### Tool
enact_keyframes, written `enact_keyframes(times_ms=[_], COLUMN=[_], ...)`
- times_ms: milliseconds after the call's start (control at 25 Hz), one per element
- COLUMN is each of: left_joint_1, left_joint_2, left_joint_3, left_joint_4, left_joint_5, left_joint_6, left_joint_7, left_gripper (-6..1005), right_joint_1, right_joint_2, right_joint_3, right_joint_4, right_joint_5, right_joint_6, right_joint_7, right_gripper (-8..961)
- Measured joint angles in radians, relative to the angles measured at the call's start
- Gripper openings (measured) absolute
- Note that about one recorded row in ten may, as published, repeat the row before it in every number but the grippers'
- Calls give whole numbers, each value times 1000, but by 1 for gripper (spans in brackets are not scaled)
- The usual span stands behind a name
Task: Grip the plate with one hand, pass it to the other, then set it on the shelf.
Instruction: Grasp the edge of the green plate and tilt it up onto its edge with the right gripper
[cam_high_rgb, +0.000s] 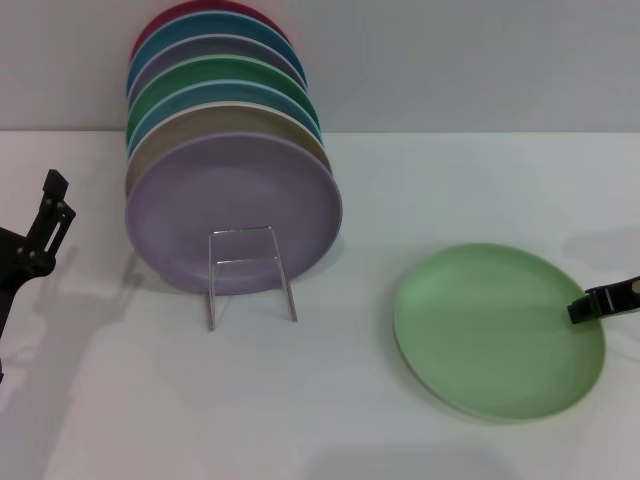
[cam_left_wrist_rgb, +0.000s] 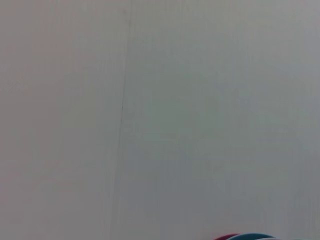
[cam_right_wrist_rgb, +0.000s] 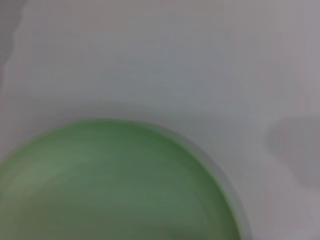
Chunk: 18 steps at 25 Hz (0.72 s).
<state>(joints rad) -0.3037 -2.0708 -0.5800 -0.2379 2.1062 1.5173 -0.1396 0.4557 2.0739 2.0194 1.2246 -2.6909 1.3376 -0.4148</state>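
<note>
Surface: white, carrying all items.
Plate stack: leaning upright, far left.
Plate: lying flat, right of shelf, not yet lifted.
Shelf: standing before stack, awaiting plate.
Right pincer: reaching over plate's right rim; opening impossible to tell.
Left pincer: idling far left; opening impossible to tell.
Remaining, by judgement: grip, handover, placement.

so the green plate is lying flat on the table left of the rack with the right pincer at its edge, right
Not quite: the green plate lies flat on the table to the right of the rack, not left. The right pincer is at its edge, as the head view shows.
</note>
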Motion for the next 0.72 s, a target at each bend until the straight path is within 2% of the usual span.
enact_keyframes(times_ms=[120,600,720], left_joint_1=[0,0,0], left_joint_2=[0,0,0], left_joint_3=[-1,-5,-5], left_joint_4=[0,2,3], left_joint_5=[0,0,0], left_joint_6=[0,0,0], left_joint_7=[0,0,0], left_gripper=[803,803,802], right_joint_1=[2,6,6], right_joint_2=[0,0,1], right_joint_3=[0,2,-4], right_joint_4=[-1,-18,-13], right_joint_5=[1,1,1], right_joint_6=[0,-1,-3], right_joint_7=[-1,-18,-28], right_gripper=[212,65,60])
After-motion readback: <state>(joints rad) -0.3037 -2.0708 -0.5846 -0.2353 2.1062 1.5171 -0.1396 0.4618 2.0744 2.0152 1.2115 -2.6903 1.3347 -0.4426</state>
